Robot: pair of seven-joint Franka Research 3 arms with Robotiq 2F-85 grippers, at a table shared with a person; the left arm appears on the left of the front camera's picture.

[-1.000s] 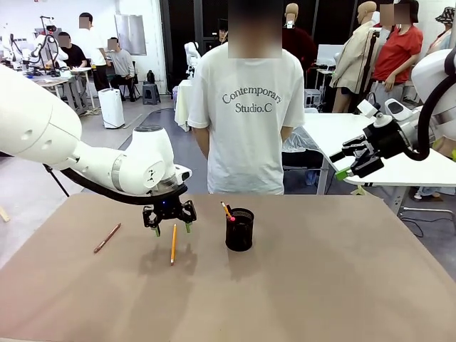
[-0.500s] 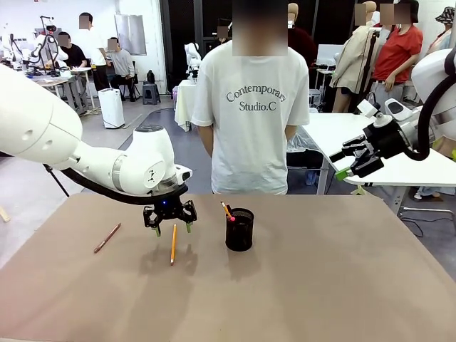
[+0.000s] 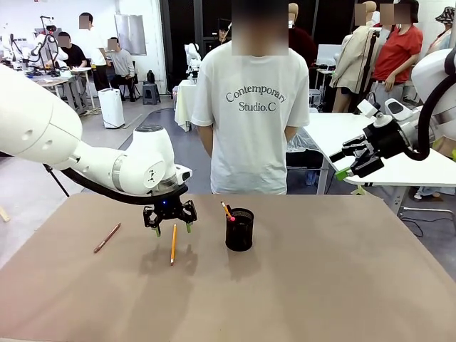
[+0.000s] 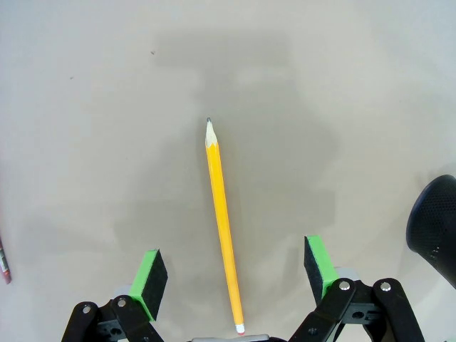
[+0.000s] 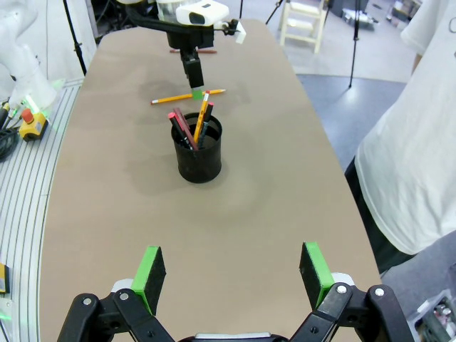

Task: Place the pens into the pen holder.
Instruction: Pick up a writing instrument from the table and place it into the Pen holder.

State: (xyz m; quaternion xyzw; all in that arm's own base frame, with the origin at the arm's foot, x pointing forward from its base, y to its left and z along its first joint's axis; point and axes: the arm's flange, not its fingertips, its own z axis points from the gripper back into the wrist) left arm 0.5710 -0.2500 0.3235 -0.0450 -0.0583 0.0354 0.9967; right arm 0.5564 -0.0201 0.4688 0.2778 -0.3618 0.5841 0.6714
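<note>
The left end effector [image 3: 172,229] is held open just above the tabletop [image 3: 328,285]. Its green pads [image 4: 151,274] are set on either side of the blunt end of the yellow-orange pen [image 4: 222,221], which lies flat and is touched by neither pad. The step in hand is judged to be the pick-up of this pen. It is best done by lowering straight down until the thin shaft is bracketed, then closing squarely across it. So slim, smooth and hard a stick is likely to roll or pivot if caught off-centre, so a grip nearer mid-length is advised. The pen holder [image 3: 239,229], a black wire-mesh cylinder in which several pens [image 5: 191,125] stand, is found near on the robot's right. A reddish-brown pen [image 3: 107,238] lies well apart on the left. The right end effector [image 3: 339,164] is held open and empty, raised off to the side.
</note>
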